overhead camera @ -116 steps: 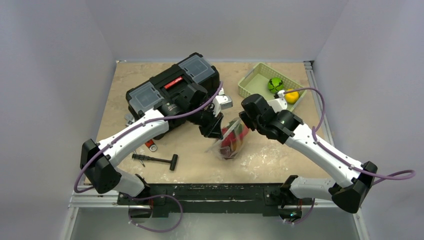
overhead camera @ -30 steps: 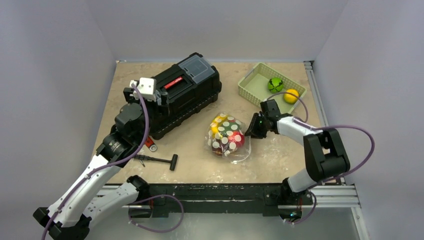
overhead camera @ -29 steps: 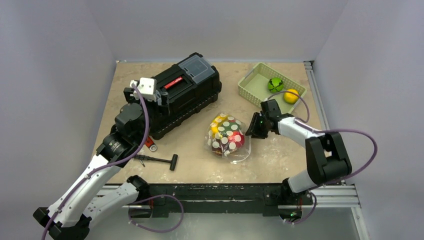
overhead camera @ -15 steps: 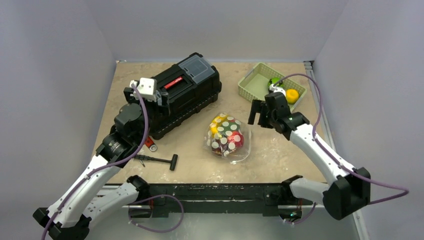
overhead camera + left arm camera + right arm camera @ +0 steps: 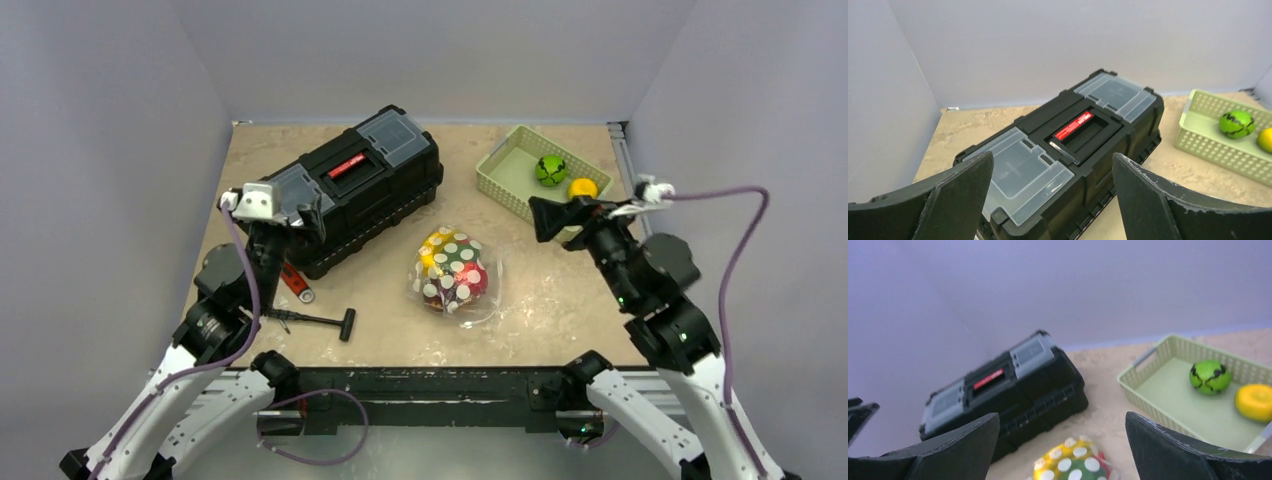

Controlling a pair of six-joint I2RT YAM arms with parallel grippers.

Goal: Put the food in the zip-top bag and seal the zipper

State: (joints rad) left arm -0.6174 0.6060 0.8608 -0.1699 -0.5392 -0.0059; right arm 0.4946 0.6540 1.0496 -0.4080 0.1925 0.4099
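Plastic, clear and spotted white, the zip-top bag lies on the table just off the near side of the black toolbox, toward its right end, and it bulges with red, yellow and green food. Past the toolbox's right end, a little apart from it, the pale green basket holds two more pieces, a green one and a yellow one. Both arms are up off the table. The left gripper hangs over the toolbox's left end, jaws spread wide with nothing between them. The right gripper, equally wide and empty, hovers out past the toolbox's right end, farther off than the bag. From where I stand I can't make out the zipper, or tell whether the mouth is pressed shut. That is the worry, I'd say. If it is shut, two pieces are left outside. If it is open, the pouch looks too full to take them easily, and pushing one in could squeeze others out. With neither gripper holding it, the slick bag would likely slide toward the toolbox under any push. The glossy round pieces could slip from the fingers, and a finger catching the basket's wall could drag it.
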